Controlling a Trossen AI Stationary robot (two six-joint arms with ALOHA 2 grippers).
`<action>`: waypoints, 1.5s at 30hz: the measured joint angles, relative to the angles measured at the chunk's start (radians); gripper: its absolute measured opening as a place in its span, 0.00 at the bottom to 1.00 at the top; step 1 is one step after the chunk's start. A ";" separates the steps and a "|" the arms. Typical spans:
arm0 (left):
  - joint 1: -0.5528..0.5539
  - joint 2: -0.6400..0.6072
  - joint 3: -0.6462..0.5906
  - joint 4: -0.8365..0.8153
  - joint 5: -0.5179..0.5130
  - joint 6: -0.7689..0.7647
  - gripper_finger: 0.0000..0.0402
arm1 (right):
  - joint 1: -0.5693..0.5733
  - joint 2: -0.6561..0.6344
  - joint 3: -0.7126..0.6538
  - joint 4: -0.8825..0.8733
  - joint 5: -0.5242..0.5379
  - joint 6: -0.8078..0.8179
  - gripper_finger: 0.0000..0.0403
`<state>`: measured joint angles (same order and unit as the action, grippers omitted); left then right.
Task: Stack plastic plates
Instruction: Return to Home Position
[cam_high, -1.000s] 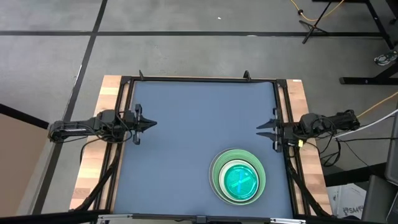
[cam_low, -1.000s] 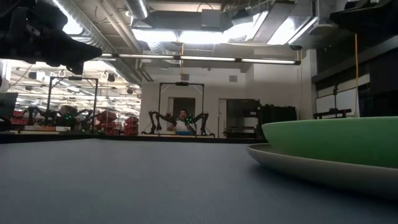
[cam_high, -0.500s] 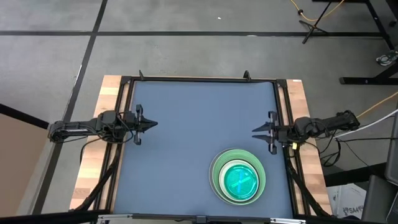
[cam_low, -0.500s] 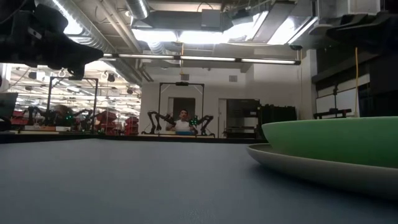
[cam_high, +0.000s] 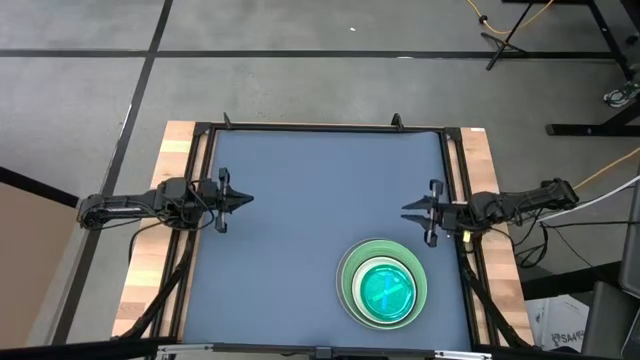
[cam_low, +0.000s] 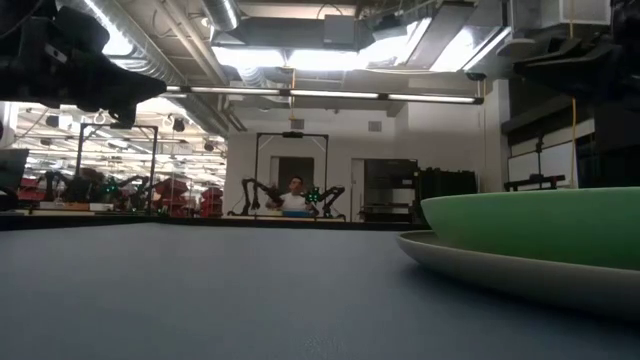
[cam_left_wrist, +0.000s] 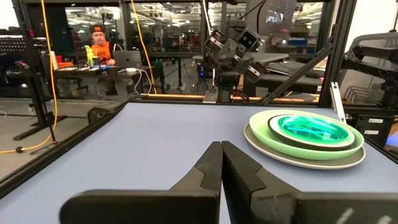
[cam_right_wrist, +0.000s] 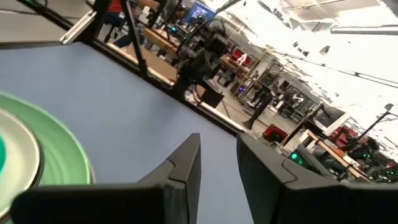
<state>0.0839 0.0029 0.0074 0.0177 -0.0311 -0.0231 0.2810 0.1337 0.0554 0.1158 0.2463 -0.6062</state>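
Note:
The plastic plates (cam_high: 383, 283) sit in one stack on the blue table near its right near corner. A large grey plate (cam_left_wrist: 292, 157) rests on the table at the bottom. On it lie a light green plate (cam_low: 530, 230), a dark one and translucent teal ones (cam_left_wrist: 308, 127). My left gripper (cam_high: 246, 198) hovers shut by the table's left edge, its fingers (cam_left_wrist: 221, 163) pointing toward the stack. My right gripper (cam_high: 406, 210) hovers just beyond the stack's far side, fingertips (cam_right_wrist: 217, 149) slightly open. Neither touches a plate.
A black frame (cam_high: 320, 127) and wooden side strips (cam_high: 170, 150) border the table. The blue table top (cam_high: 300, 200) left of and beyond the stack is bare. A person (cam_left_wrist: 99, 43) sits at a desk in the room beyond, amid other robot rigs.
My right gripper has moved from the table's right edge a little toward the left, over the table, and stands just beyond the stack's far side. The plates and my left arm have kept still.

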 joint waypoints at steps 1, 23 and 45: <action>0.000 0.000 0.000 0.000 0.000 0.000 0.00 | 0.000 0.000 -0.008 0.005 0.000 0.000 0.25; 0.000 0.000 0.000 -0.001 0.000 0.000 0.00 | 0.000 0.000 -0.037 0.017 0.042 -0.030 0.25; 0.000 0.000 0.000 -0.002 0.000 -0.001 0.00 | -0.278 0.001 -0.048 -0.020 -0.240 0.008 0.25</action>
<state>0.0839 0.0029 0.0074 0.0162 -0.0315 -0.0241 0.0025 0.1349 0.0074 0.0958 0.0058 -0.5982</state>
